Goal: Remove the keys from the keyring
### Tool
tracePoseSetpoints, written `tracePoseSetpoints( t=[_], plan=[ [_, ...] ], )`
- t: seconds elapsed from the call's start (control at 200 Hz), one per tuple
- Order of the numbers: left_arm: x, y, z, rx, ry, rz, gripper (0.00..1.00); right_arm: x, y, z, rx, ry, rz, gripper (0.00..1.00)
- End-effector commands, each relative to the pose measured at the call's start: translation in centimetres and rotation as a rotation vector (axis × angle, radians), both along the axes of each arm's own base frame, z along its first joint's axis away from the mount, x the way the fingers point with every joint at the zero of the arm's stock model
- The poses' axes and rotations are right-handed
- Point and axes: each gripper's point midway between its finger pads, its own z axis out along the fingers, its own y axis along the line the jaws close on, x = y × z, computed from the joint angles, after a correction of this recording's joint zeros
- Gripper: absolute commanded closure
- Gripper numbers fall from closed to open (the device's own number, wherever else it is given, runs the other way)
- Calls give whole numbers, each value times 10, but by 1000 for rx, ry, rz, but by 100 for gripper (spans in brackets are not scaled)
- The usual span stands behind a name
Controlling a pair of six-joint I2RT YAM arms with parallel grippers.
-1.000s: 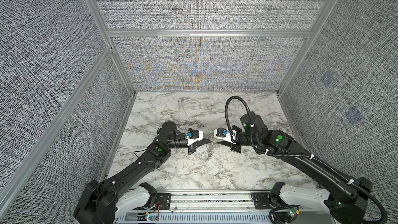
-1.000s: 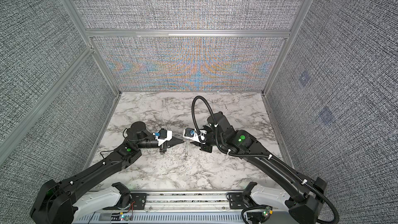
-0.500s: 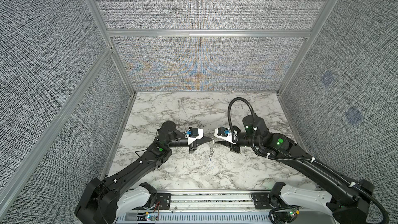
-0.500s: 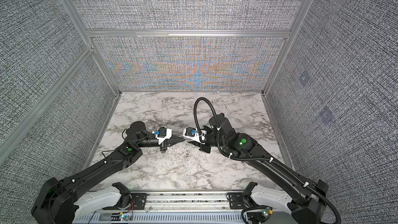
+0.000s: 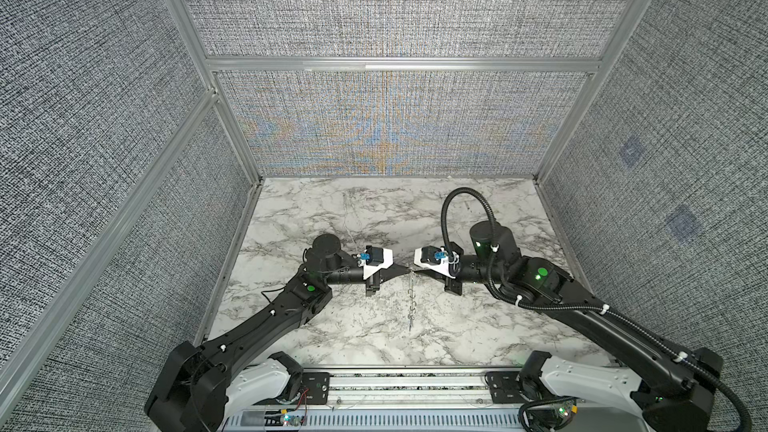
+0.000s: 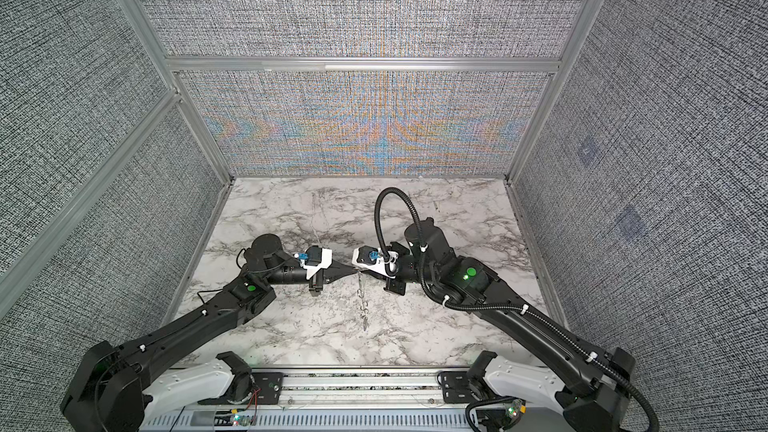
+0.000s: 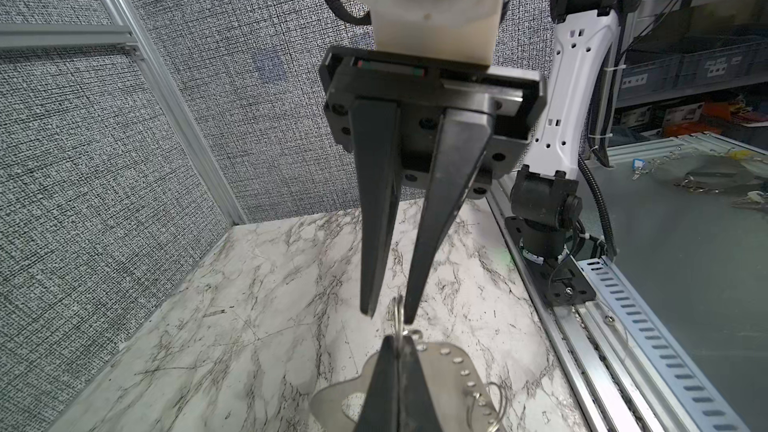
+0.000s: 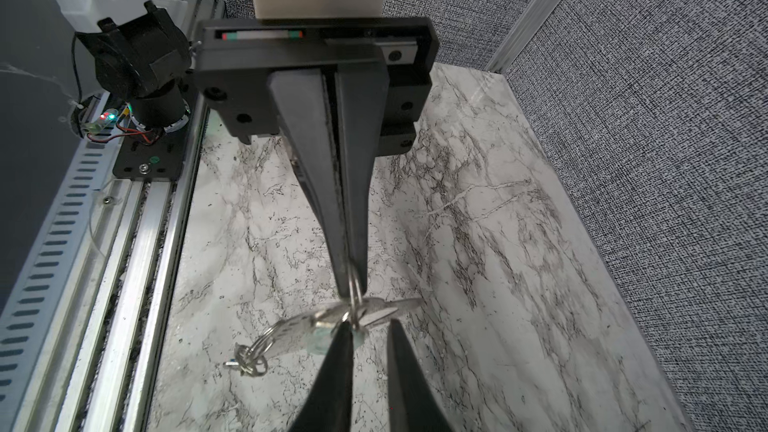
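The keyring (image 7: 399,322) is shiny metal. The table (image 5: 478,326) looks like smooth, shiny marble, and the walls (image 5: 374,14) look like rough woven cloth.

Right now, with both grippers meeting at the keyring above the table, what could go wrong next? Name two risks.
1. The left gripper pinches the thin keyring only at its very tips. A tug might pull the ring free and drop it onto the table.
2. The right gripper, jaws apart around the ring, could close on the ring instead of the key beside it.
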Motion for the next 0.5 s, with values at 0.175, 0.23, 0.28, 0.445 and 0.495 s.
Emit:
tracePoseSetpoints(
  t=[0.175,0.23,0.28,0.445,0.495],
  plan=[
    [-4,-4,11,-21,-30,-42,100,-4,6,7,32,-5,36,87],
    [-4,-4,12,-22,-31,-43,100,-4,6,6,27,-1,41,88],
    [-4,-5,11,-19,-30,-44,100,-5,6,6,28,1,44,89],
    [-5,-5,9,-13,-25,-46,100,-5,6,7,30,-6,44,95],
    [-5,-5,9,-11,-23,-45,100,-5,5,6,25,-5,45,97]
  ],
)
